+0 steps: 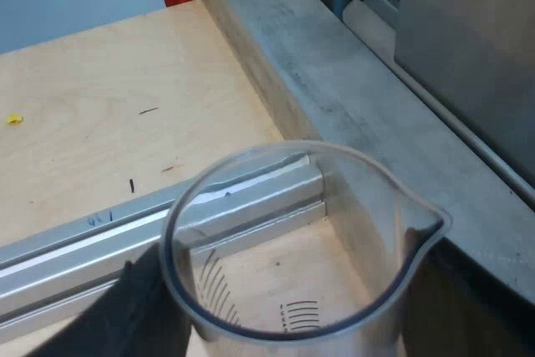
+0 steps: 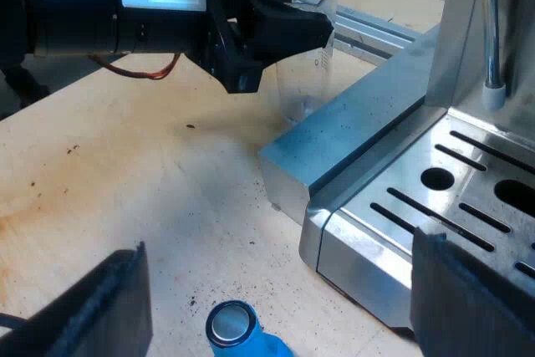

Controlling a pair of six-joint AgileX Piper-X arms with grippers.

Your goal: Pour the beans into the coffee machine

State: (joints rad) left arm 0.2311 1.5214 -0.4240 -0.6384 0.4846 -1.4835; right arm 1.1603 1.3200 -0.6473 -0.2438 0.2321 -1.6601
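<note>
While clamping measuring glass point(image 1: 251, 290) in left gripper point(image 1: 280, 315), right gripper point(image 2: 280, 303) spread empty, lift clear of espresso machine point(image 2: 359, 140): risk of knocking spout point(image 1: 430, 223), slipping.

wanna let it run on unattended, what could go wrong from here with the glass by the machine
1. The measuring glass in the left fingers sits close beside the side of the espresso machine; lifting it could clip that edge.
2. The glass looks empty, so a pour may deliver no beans.
3. The blue tamper stands below the open right fingers; lowering that arm could knock it.
</note>
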